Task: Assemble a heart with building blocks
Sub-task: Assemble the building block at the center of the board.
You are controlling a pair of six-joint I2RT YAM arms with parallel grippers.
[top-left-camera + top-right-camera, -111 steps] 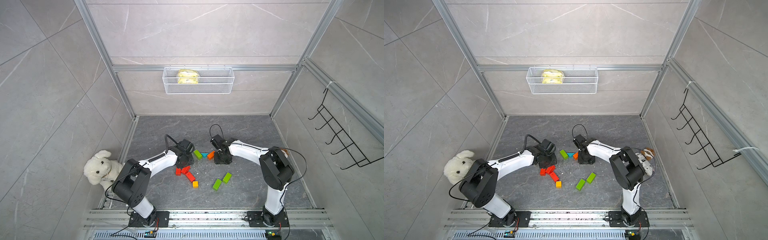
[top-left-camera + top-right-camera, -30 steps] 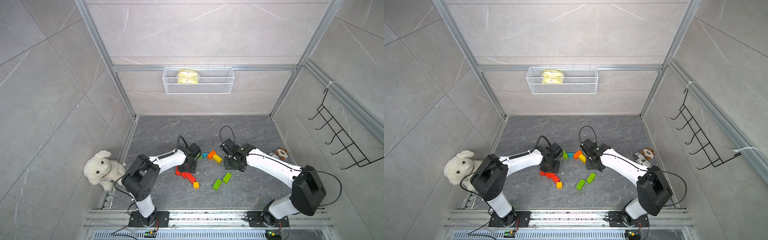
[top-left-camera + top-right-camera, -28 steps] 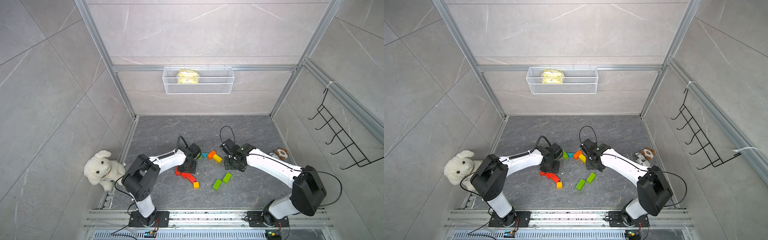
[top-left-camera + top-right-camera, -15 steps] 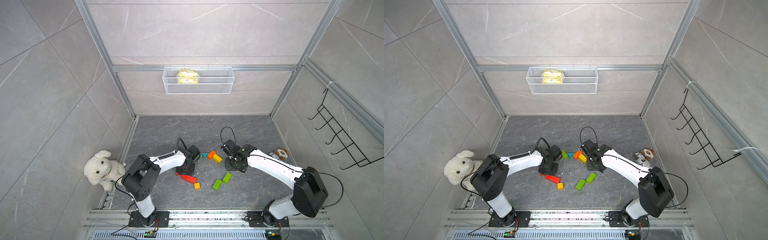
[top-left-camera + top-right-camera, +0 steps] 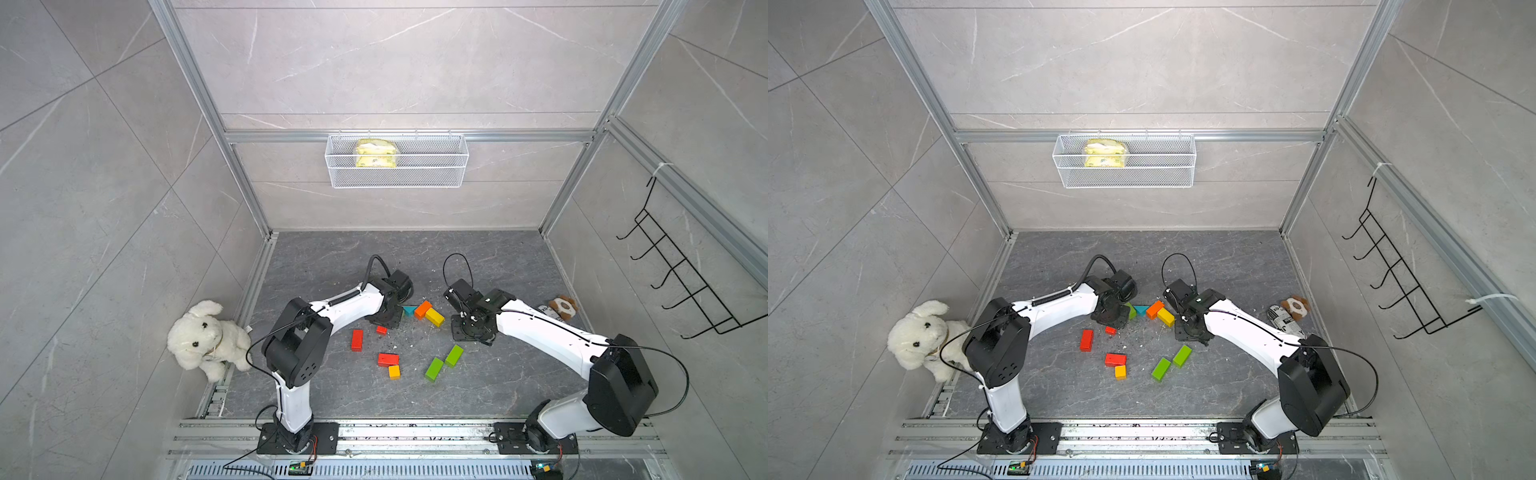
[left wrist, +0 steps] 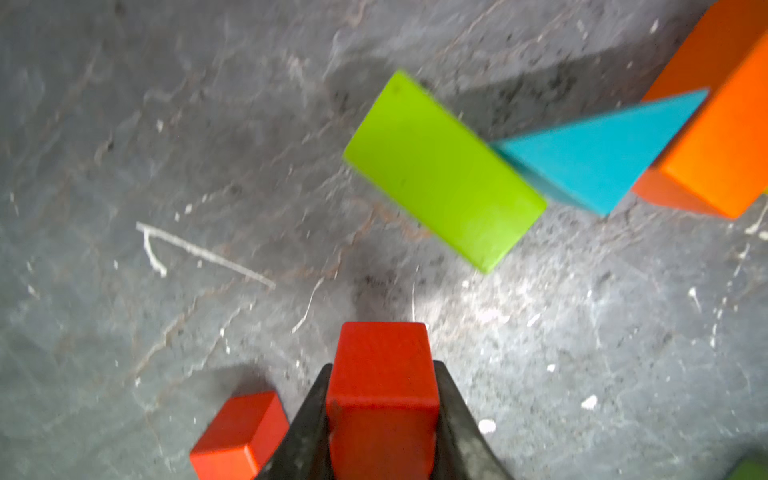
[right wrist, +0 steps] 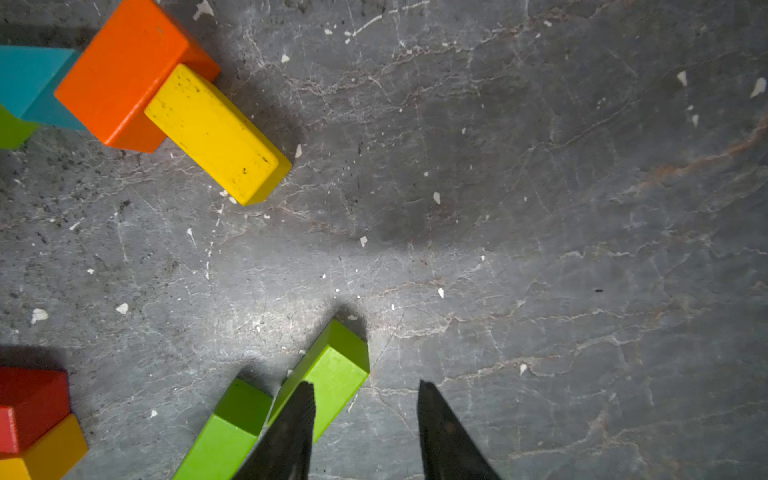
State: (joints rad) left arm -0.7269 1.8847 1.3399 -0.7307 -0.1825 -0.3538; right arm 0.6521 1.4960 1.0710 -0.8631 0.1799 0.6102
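We judged the heart (image 5: 422, 309) barely begun: four blocks (image 5: 1165, 316) touched, centred on the desk (image 5: 498, 266). The left pincer (image 6: 382, 368) clenched a red block (image 6: 384, 399); the right pincer (image 7: 365, 384) gaped empty; other blocks (image 5: 387, 359) lay loose nearer the front edge.

Surroundings of the work cell, seen in both top views.
A dark grey stone bench (image 5: 415, 257) is enclosed by pale marbled wall panels on an aluminium frame (image 5: 245, 199). A white wire basket (image 5: 436, 174) hangs on the back wall and holds a yellow packet (image 5: 375, 153). A black hook rack (image 5: 683, 266) is mounted on the wall to the right. A white plush dog (image 5: 205, 334) sits just off the bench's left edge. A small brown plush toy (image 5: 1295, 307) lies near the right edge, touching a printed packet (image 5: 1283, 319).
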